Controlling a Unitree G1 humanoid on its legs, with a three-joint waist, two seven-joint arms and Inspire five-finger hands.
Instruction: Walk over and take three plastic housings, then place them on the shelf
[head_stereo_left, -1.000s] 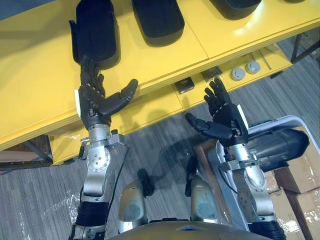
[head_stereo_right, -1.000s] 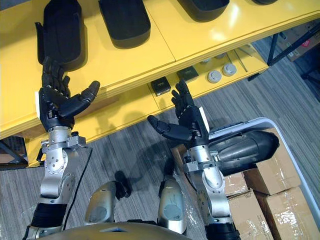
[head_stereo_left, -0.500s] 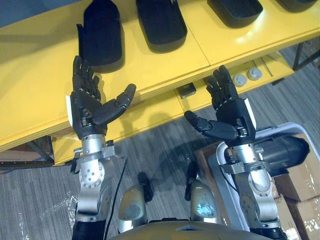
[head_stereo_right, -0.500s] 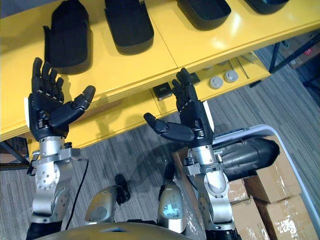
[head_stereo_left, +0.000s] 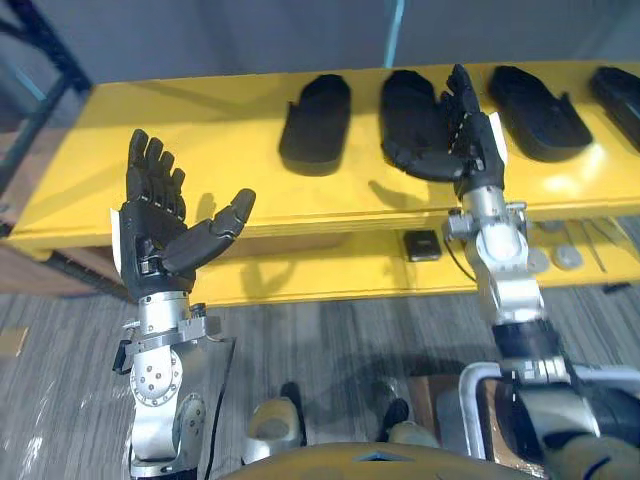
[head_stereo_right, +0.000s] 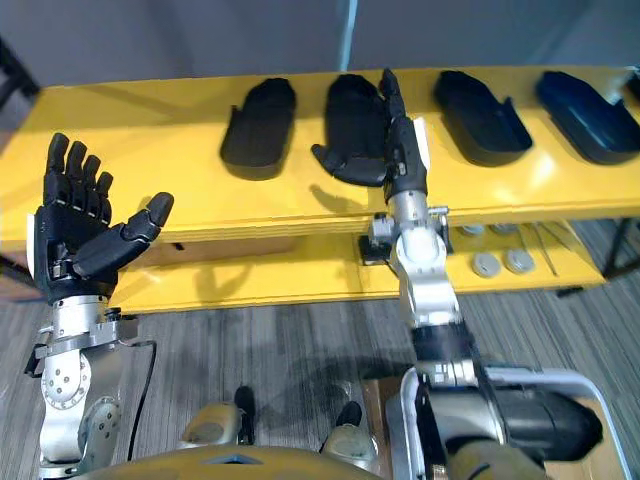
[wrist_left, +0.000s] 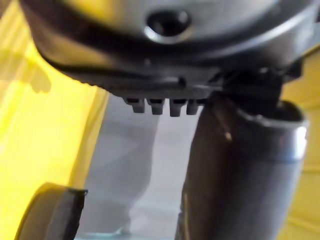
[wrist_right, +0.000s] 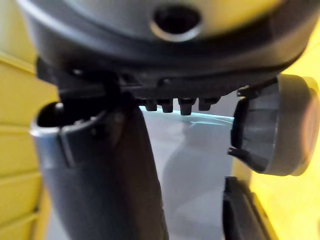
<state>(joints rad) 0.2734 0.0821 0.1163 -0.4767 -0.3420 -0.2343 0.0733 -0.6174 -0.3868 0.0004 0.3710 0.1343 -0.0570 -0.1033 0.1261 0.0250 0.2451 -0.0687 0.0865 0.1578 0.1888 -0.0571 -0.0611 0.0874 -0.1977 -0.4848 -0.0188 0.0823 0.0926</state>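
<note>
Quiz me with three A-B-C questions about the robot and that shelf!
1. Where is the right hand?
A. up in front of a black housing
B. on the floor
C. in a box
2. What colour is the shelf?
A. red
B. yellow
C. green
3. How is the left hand?
A. gripping a housing
B. closed in a fist
C. open and empty
Answers: A, it stands before a housing on the shelf top; B, its boards are yellow; C, its fingers are straight, holding nothing.
</note>
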